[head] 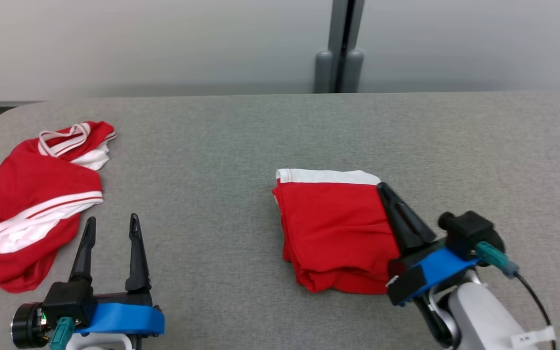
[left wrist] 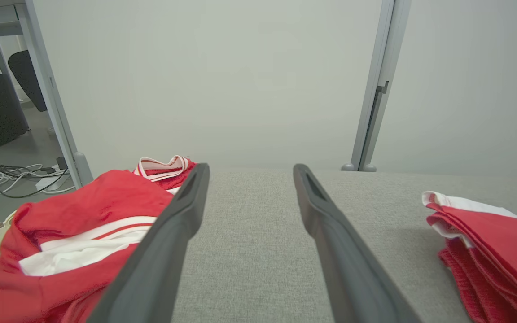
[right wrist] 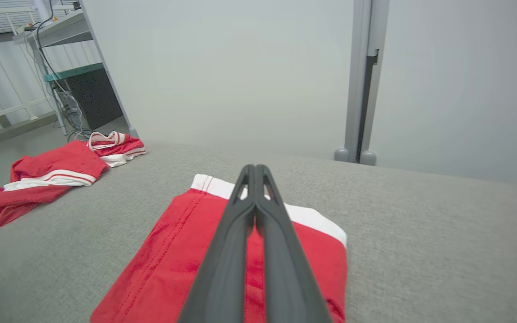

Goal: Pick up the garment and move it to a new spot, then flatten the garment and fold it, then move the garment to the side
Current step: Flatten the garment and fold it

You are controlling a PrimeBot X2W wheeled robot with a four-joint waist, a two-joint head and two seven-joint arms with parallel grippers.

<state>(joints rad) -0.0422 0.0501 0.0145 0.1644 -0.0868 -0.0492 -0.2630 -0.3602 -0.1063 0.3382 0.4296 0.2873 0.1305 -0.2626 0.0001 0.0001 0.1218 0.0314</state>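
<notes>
head view: the folded garment (head: 338, 228), red with a white band, lies near the middle of the grey cloth-covered table (head: 221, 146). its right edge is hidden under the right gripper (head: 383, 186), whose fingers are pressed together with nothing between them; whether they touch the cloth is hard to tell. the left gripper (head: 113, 218) stands with fingers wide apart at lower left, just beside a crumpled red-and-white garment (head: 32, 194) cut off by the frame's left edge. behind, a pale wall (head: 163, 43) and a grey post (head: 341, 48).
</notes>
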